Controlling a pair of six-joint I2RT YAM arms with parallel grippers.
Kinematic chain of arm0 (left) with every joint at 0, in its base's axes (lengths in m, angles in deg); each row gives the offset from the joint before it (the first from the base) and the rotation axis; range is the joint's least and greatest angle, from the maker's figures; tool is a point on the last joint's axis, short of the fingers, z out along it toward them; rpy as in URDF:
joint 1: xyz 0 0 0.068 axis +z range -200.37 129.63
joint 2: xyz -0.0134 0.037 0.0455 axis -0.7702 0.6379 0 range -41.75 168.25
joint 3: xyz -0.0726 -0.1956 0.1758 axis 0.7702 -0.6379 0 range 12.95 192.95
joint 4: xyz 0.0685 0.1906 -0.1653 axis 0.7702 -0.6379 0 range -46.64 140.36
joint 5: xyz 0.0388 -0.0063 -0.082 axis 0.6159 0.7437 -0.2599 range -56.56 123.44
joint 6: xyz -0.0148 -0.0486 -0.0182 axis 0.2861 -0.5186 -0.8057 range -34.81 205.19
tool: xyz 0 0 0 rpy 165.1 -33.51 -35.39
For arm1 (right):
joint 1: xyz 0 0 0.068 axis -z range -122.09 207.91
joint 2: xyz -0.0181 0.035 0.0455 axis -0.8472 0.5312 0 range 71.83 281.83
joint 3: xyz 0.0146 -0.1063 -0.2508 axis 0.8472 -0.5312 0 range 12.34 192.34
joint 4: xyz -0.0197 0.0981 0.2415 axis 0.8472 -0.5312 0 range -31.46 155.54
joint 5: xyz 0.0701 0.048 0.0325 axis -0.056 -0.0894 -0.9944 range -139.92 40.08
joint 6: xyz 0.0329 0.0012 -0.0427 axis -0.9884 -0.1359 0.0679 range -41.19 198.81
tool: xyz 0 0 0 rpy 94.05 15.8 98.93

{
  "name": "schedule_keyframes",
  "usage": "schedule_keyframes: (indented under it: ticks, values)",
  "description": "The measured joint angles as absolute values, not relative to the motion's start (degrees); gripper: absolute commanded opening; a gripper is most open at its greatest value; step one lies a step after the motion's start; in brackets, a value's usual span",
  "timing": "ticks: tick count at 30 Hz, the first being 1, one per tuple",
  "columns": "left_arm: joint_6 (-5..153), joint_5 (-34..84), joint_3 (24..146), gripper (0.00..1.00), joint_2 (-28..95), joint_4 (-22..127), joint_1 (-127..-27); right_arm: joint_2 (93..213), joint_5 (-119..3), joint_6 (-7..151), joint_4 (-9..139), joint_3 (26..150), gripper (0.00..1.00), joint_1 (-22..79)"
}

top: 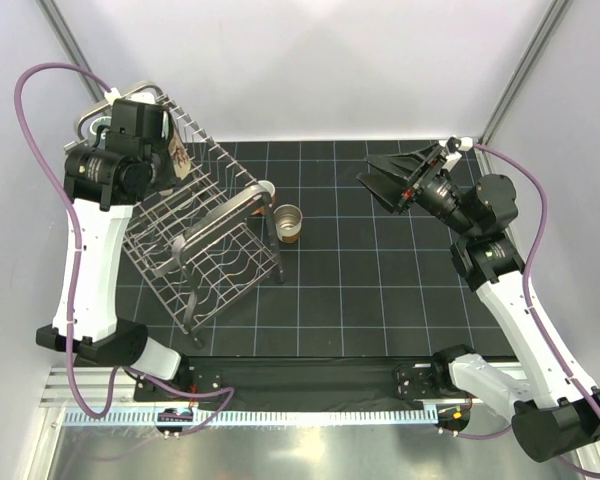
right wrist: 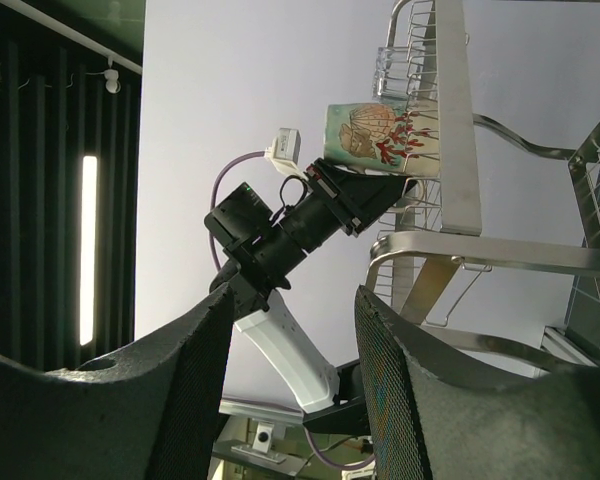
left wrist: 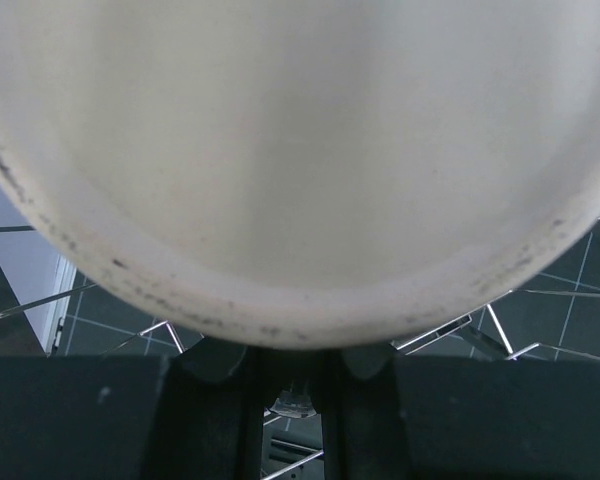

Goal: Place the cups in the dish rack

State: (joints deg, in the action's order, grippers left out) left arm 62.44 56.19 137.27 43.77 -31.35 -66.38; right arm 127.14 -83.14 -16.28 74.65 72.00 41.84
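Note:
The silver wire dish rack (top: 216, 222) stands at the left of the black mat. My left gripper (top: 170, 150) is shut on the large cream mug with red-brown print (top: 181, 156) and holds it over the rack's far end. That mug fills the left wrist view (left wrist: 300, 150), above my left gripper (left wrist: 285, 372). A salmon-pink mug (top: 266, 190) sits at the rack's right end by a loop handle. A small brown-based cup (top: 290, 223) stands on the mat beside the rack. My right gripper (top: 376, 180) is open and empty, right of that cup. The grey-teal tumbler shows partly at the rack's far left end, behind my left gripper.
The right wrist view shows my open right gripper (right wrist: 295, 330), the cream mug (right wrist: 380, 135) in the left gripper, the rack's bars (right wrist: 450, 150) and a clear glass (right wrist: 395, 68) at its far end. Grey walls close in the back and sides.

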Motion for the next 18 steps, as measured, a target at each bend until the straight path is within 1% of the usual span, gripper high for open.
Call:
schedule_keyframes:
  ticks: [1,2,4,5,7,8,10,11,14,18]
  values:
    - [62.33,56.14,137.09,0.14,43.88,-31.35,-66.33,127.22,-83.14,-16.28,74.67,72.0,0.54,41.84]
    - [62.16,56.14,136.83,0.22,43.92,-31.29,-66.33,127.25,-83.14,-16.26,74.67,72.0,0.53,41.81]
    - [61.85,56.08,136.63,0.3,43.9,-30.67,-66.29,127.27,-83.14,-16.26,74.65,72.0,0.53,41.77]
    - [61.68,56.14,136.61,0.39,43.88,-29.84,-66.25,127.27,-83.14,-16.26,74.62,72.0,0.53,41.77]
    - [61.53,56.12,136.54,0.44,43.88,-28.38,-66.05,127.27,-83.14,-16.24,74.58,72.0,0.53,41.77]
    - [61.46,56.03,136.48,0.52,43.88,-27.88,-65.96,127.27,-83.14,-16.24,74.52,72.0,0.54,41.75]
    - [61.48,55.81,136.44,0.58,43.88,-27.2,-65.88,127.27,-83.14,-16.19,74.49,72.0,0.53,41.73]
    - [61.39,55.64,136.44,0.63,43.88,-26.91,-65.88,127.27,-83.14,-16.08,74.47,72.0,0.53,41.73]
    - [61.37,55.07,136.46,0.72,43.85,-26.35,-65.85,127.27,-83.11,-15.54,73.86,72.02,0.54,41.73]
    - [61.29,53.74,136.98,0.78,43.68,-26.19,-65.85,127.68,-83.11,-14.05,72.2,72.63,0.53,41.73]
